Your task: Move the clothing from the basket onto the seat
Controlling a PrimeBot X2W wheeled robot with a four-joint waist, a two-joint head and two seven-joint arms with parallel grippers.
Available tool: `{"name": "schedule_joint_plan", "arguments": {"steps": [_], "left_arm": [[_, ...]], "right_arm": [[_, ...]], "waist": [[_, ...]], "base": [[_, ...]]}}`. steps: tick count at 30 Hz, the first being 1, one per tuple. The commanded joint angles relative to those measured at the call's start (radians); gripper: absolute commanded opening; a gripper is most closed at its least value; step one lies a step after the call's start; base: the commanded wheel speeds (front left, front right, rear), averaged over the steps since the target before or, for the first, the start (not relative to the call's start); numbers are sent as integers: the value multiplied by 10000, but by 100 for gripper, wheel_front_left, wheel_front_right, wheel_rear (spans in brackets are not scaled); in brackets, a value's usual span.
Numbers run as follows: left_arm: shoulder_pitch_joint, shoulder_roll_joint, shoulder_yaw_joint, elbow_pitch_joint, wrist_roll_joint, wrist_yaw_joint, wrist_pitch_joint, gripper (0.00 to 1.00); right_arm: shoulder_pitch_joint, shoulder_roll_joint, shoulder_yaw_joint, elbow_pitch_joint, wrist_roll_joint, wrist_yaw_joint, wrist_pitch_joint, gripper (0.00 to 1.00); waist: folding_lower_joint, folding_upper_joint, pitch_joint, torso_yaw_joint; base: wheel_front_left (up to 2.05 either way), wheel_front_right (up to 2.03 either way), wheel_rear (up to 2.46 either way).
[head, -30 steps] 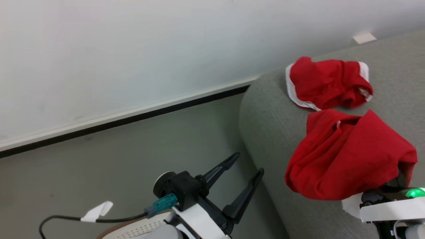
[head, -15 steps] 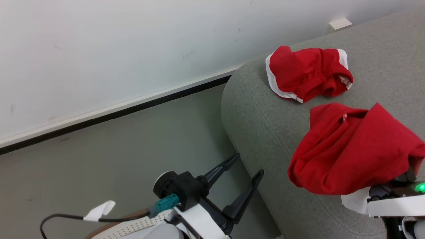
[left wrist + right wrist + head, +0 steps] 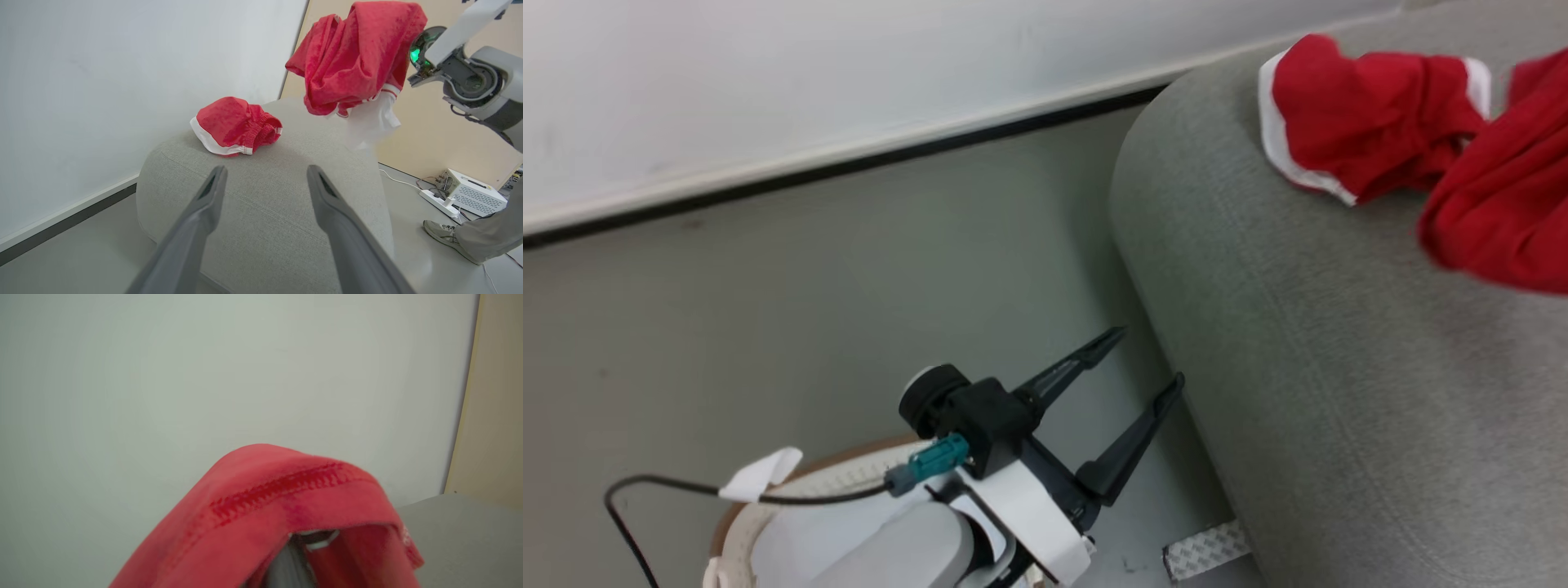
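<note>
I can read no text, number or brand anywhere; the white tag on the cable shows no writing I can make out; the small white label on the clothing is too blurred to read; the white box bears no legible marking.

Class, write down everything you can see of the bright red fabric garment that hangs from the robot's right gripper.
The bright red fabric garment is soft cloth, crumpled and folded over itself, with a stitched hem, white edging and a white piece dangling beneath. It drapes over the shut right gripper, which carries it in the air above the light grey upholstered seat, apparently clear of it.
</note>
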Motion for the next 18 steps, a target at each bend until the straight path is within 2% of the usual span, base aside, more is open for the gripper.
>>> {"name": "schedule_joint_plan", "arguments": {"steps": [1,7,8,12,13,14,15,18], "left_arm": [[-276,143,38,-59,181,-40,68,100],[-864,335,228,-314,327,-50,245,100],[-864,335,228,-314,327,-50,245,100],[-1157,384,311,-334,418,-41,168,100],[-1227,376,313,-321,448,-53,157,100],[-1292,366,319,-302,441,-63,142,100],[-1338,342,315,-283,423,-73,117,100],[-1443,306,292,-201,459,-102,65,100]], "right_arm": [[-576,-378,-292,173,-120,-19,190,0],[-2216,-1784,-787,1538,-694,-21,622,0],[-2216,-1784,-787,1538,-694,-21,622,0],[-3166,-2260,-758,2902,-863,-21,797,0],[-3351,-2327,-748,3302,-870,-22,875,2],[-3525,-2360,-827,3739,-917,-22,961,12],[-3647,-2394,-814,4183,-978,-22,1075,16],[-3736,-2397,-124,5547,-1138,-21,1807,15]], "waist": [[-1,-1,932,619],[-1,-1,2180,1173],[-1,-1,2180,1173],[-1,-1,2789,1449],[-1,-1,2903,1509],[-1,-1,2999,1554],[-1,-1,3077,1597],[-1,-1,3220,1686]], "base": [[0,0,0],[0,0,0],[0,0,0],[0,0,0],[0,0,0],[0,0,0],[0,0,0],[0,0,0]]}}
